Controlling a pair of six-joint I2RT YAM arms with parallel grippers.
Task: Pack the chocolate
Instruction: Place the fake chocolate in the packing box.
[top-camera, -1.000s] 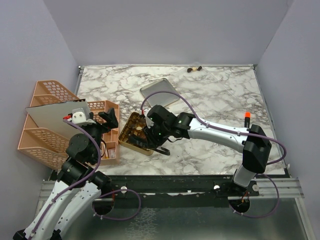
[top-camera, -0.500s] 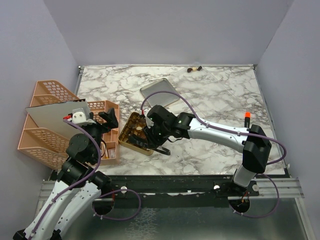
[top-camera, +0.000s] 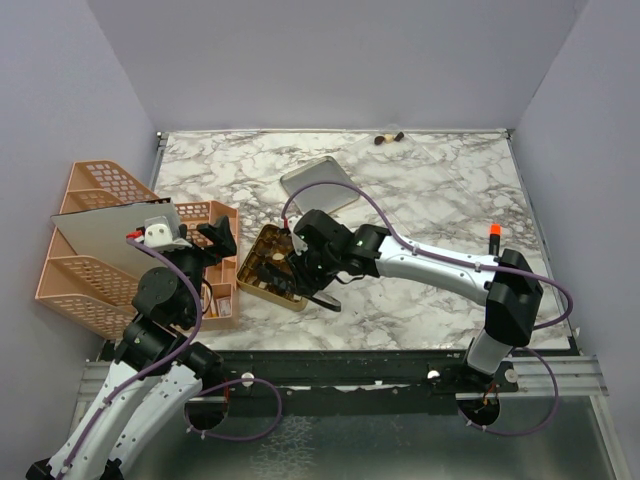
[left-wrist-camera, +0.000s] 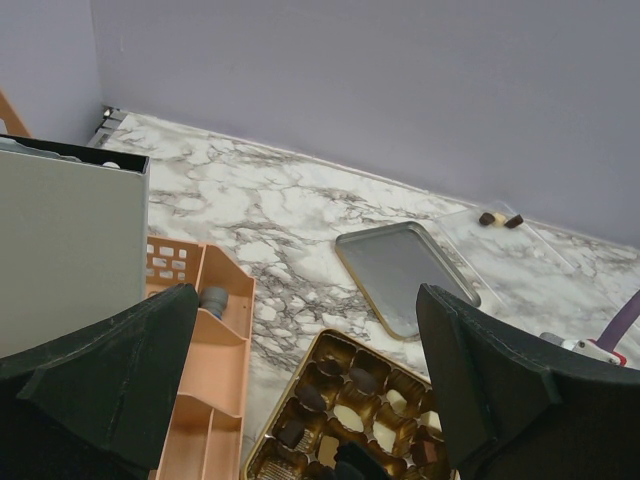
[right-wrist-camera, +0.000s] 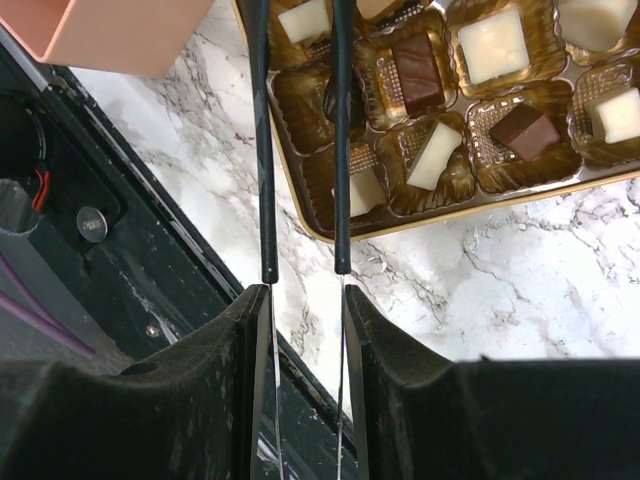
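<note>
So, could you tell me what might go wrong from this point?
The right gripper has its jaws above the tray, with a dark piece in line with one finger; coming down could knock it from its cup. The tray lies near the front edge of the table, so a nudge might shift it off. Two chocolates sit at the far edge, a long reach.

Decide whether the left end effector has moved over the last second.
No. The left end effector sits in the same spot above the peach organizer.

Marbled white tabletop (top-camera: 430, 200), plain lavender walls (top-camera: 330, 60), seemingly soft even light.
</note>
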